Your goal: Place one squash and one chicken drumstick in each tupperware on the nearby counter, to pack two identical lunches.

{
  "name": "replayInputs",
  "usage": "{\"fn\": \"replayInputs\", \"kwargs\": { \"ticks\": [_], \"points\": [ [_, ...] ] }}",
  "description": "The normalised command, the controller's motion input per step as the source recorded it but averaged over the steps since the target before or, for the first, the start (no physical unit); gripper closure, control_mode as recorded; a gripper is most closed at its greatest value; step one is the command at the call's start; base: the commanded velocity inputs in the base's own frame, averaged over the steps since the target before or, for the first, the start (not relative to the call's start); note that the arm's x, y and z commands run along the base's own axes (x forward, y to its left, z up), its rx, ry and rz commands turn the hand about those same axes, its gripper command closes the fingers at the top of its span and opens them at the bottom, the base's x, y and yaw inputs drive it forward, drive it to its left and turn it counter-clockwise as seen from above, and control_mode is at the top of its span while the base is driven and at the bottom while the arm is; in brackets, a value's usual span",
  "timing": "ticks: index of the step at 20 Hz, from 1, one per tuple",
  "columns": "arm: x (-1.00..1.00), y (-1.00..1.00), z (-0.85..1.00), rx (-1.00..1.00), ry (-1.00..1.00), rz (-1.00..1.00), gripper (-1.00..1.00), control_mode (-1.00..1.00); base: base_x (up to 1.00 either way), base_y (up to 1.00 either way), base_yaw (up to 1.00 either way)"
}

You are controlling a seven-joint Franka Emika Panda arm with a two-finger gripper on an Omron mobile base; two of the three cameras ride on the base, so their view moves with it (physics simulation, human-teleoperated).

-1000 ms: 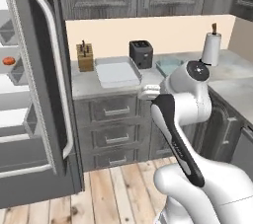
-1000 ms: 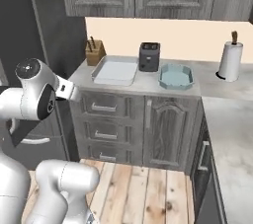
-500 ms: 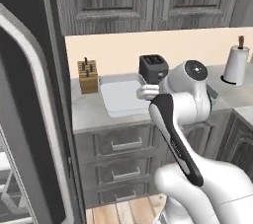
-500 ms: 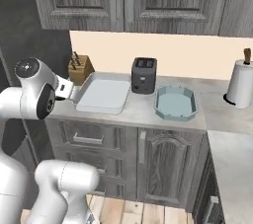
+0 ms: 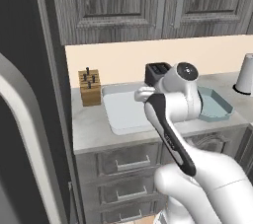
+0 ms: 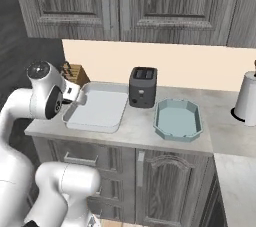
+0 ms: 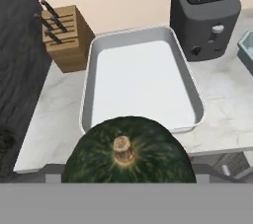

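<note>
A dark green squash (image 7: pixel 128 151) sits held between the wide-set jaws, just short of the empty white tupperware (image 7: pixel 143 82) on the counter (image 7: pixel 54 109) ahead. The blue-green tupperware (image 6: pixel 177 119), off to one side past the toaster (image 7: pixel 205 18), is empty too, so all four items remain to be packed.

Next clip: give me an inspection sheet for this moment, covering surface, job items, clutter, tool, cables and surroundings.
Surface: pale grey speckled stone counter, dark wood-grain drawers below.
Job's things: large white rectangular tupperware with grey rim, nothing in it; pale blue-green octagonal tupperware, nothing in it; dark green round squash at the tool, short of the white container. No drumsticks seen.
Clutter: black toaster between the containers; wooden knife block left of the white one; white paper-towel roll at far right.
Tool: jaws spread wide around the squash.
Cables: nothing seen.
Surroundings: dark wall cabinets, beige back wall.
</note>
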Motion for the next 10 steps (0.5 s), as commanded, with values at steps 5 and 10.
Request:
{"fn": "replayInputs", "kwargs": {
  "ticks": [5, 10],
  "points": [
    [0.63, 0.0, -0.57, 0.0, 0.08, 0.0, 1.0, -1.0, 0.0, 0.0, 0.0],
    [0.74, 0.0, -0.42, 0.0, 0.07, 0.0, 1.0, -1.0, 0.0, 0.0, 0.0]
  ]
}}
